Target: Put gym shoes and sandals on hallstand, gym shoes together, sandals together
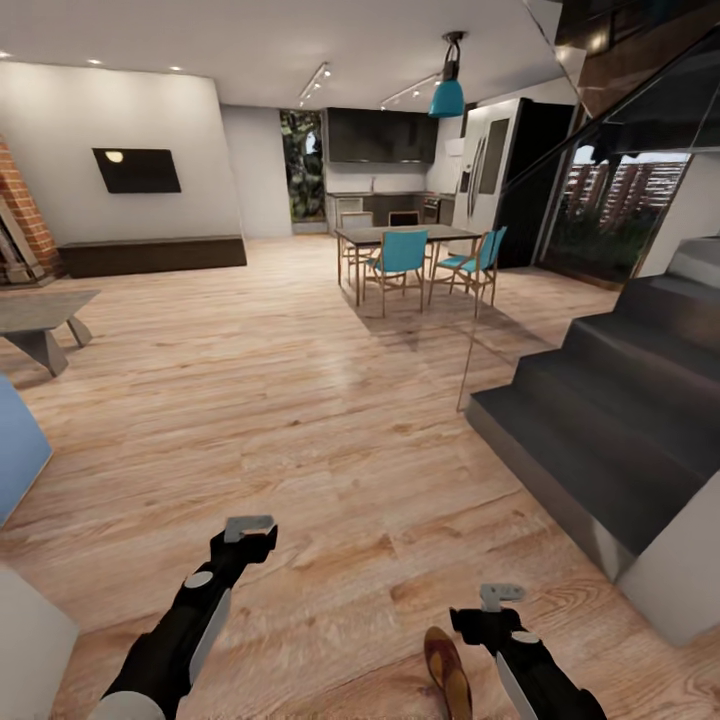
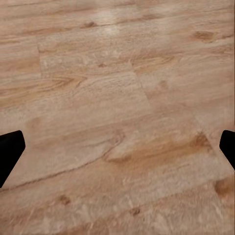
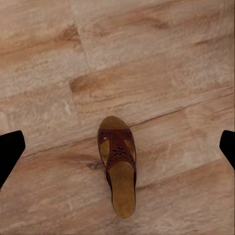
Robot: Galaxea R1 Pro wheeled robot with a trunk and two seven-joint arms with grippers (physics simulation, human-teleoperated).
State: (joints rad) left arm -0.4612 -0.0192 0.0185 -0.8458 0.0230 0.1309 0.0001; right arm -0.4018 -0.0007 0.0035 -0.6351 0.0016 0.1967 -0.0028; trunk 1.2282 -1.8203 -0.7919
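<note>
1. My left gripper (image 1: 250, 527) hangs over the corridor floor (image 1: 300, 420), jaws spread wide; in the left wrist view its two black fingertips (image 2: 10, 152) sit at opposite edges with bare planks between them.
2. My right gripper (image 1: 500, 596) is likewise spread apart and holding nothing, low at my right side.
3. One brown sandal (image 1: 447, 672) lies flat on the floor just beside my right arm, toward my left, part cut off by the picture's lower edge.
4. In the right wrist view the same sandal (image 3: 117, 164) shows from above: dark brown perforated strap across the front, tan insole (open heel), lying between my fingertips (image 3: 11, 149) but below them, untouched.
5. Ahead, well apart from me, stands a dining table (image 1: 405, 235) with teal chairs (image 1: 400, 255) around it, under a teal pendant lamp (image 1: 447, 97).
6. Dark stairs (image 1: 610, 400) rise at my right; a low grey table (image 1: 40, 315) sits at my left, and a dark screen (image 1: 137, 170) hangs on the far wall.
</note>
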